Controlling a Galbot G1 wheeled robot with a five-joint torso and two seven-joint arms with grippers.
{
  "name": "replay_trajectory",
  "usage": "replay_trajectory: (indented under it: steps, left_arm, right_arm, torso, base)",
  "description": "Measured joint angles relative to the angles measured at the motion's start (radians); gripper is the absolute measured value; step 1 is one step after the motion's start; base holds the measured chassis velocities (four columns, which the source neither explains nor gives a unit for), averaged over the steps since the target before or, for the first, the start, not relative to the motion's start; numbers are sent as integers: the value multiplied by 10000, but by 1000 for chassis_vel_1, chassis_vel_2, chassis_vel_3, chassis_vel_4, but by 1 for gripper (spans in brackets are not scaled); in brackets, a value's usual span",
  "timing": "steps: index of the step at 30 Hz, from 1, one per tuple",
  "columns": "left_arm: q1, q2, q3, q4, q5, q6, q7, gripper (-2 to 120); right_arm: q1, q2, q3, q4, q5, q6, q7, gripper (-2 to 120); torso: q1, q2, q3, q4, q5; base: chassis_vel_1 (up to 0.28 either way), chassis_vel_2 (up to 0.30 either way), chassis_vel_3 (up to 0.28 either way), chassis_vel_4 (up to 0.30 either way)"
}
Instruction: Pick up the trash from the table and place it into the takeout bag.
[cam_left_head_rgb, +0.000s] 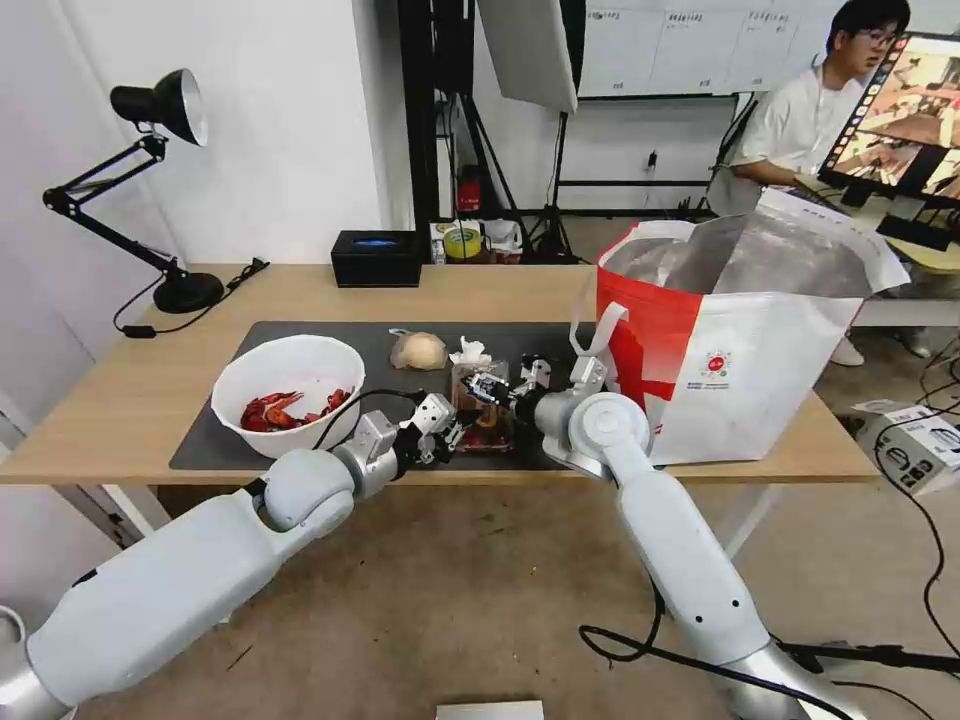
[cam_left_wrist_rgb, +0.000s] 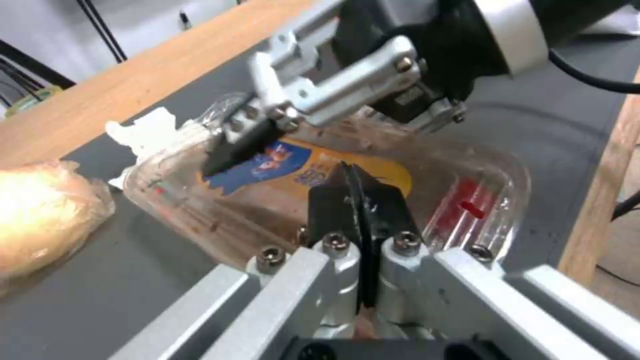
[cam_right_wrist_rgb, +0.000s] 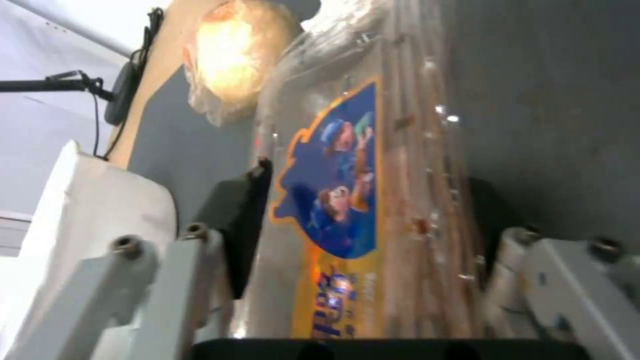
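Note:
The clear clamshell tray (cam_left_head_rgb: 481, 412) with reddish food residue lies on the dark mat near the table's (cam_left_head_rgb: 140, 400) front edge. My right gripper (cam_left_head_rgb: 497, 388) straddles it, a pad at each long side (cam_right_wrist_rgb: 363, 215), closing on the tray (cam_right_wrist_rgb: 400, 175). From the tray's other end my left gripper (cam_left_head_rgb: 450, 432) is shut, with its pads (cam_left_wrist_rgb: 360, 197) resting over the tray's rim (cam_left_wrist_rgb: 467, 200). The wrapped bun (cam_left_head_rgb: 418, 350) and the crumpled tissue (cam_left_head_rgb: 470, 352) sit just behind. To the left stands the white bowl (cam_left_head_rgb: 290, 375) of crayfish shells. The takeout bag (cam_left_head_rgb: 740, 340) stands open on the right.
A black box (cam_left_head_rgb: 377, 258) sits at the table's back edge, and a black desk lamp (cam_left_head_rgb: 160, 180) stands at the back left with its cord on the wood. Cables and a small carton (cam_left_head_rgb: 915, 440) lie on the floor at the right.

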Motion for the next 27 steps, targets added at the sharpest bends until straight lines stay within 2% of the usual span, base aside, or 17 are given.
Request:
replay_trajectory:
  steps: [5, 6, 8, 10, 13, 16, 24, 27]
  left_arm:
    - [12, 79, -74, -6, -35, -31, 3, 0]
    - [12, 79, -74, -6, -35, -31, 3, 0]
    - [95, 104, -151, -9, -39, -55, 5, 0]
    - [131, 111, -174, -17, -39, -70, 5, 0]
    - [311, 189, -262, -109, -36, -181, 22, 0]
    - [439, 251, -350, -178, -32, -201, 41, 0]
    - [596, 441, -578, -330, -44, -239, 119, 0]
    - [973, 554, -1023, -543, -111, -244, 125, 0]
  right_arm:
    - [-20, -140, 2, 62, 6, 0, 1, 37]
    - [-20, -140, 2, 62, 6, 0, 1, 37]
    - [-20, -152, 12, 63, 7, 5, 1, 25]
    - [-20, -151, 16, 62, 4, 10, 1, 22]
    - [8, -199, -14, 50, -21, 33, -1, 7]
    - [18, -254, -23, 51, -24, 49, -8, 0]
    - [35, -279, 64, 57, -32, 77, -40, 0]
    - [52, -232, 146, 106, -41, 252, -148, 0]
  torso:
    - [0, 0, 0, 0, 0]
    - [0, 0, 0, 0, 0]
    - [1, 0, 0, 0, 0]
    - [1, 0, 0, 0, 0]
    - [0, 0, 0, 1, 0]
    - [0, 0, 0, 1, 0]
    - [0, 0, 0, 0, 0]
    - [1, 0, 1, -1, 0]
  base:
    - [0, 0, 0, 0]
    - [0, 0, 0, 0]
    - [0, 0, 0, 0]
    - [0, 0, 0, 0]
    - [0, 0, 0, 0]
    - [0, 0, 0, 0]
    - [0, 0, 0, 0]
    - [0, 0, 0, 0]
